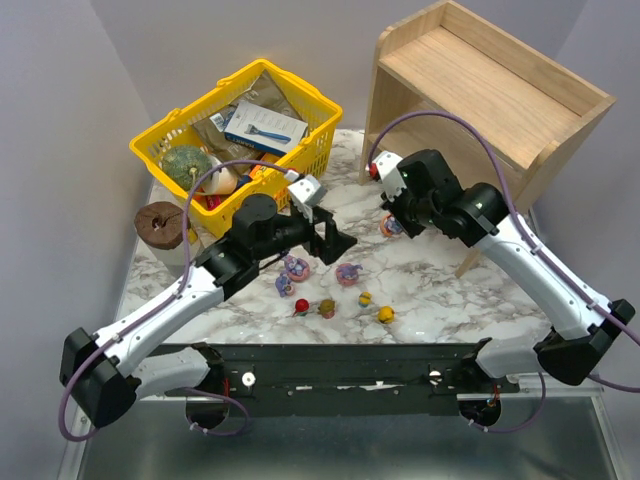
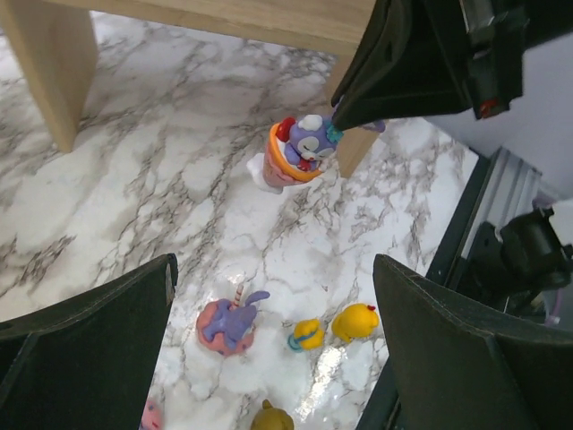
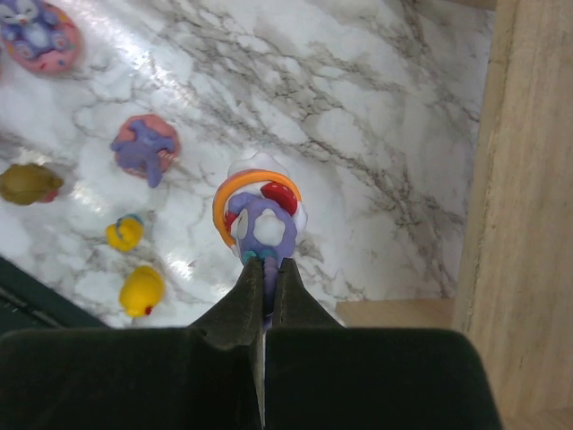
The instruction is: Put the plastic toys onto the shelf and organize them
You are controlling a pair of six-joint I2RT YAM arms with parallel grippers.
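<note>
**A:** So, where's the shelf (image 1: 490,90)?
**B:** Just past the right gripper (image 3: 266,262), its wooden side close beside the fingers.
**A:** And that gripper?
**B:** Pinched together on the top of a purple figurine (image 3: 260,215) sitting in an orange cup.
**A:** The left gripper (image 2: 275,269)?
**B:** Spread wide, gripping nothing. A pink-purple toy (image 2: 228,324) and a yellow one (image 2: 356,321) lie ahead of it.

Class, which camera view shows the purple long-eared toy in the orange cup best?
Left wrist: the purple long-eared plastic toy in its orange cup shows nearly whole, side-on. The right wrist view looks down on it, the shut right claw pinching it. The top view shows a speck.
</note>
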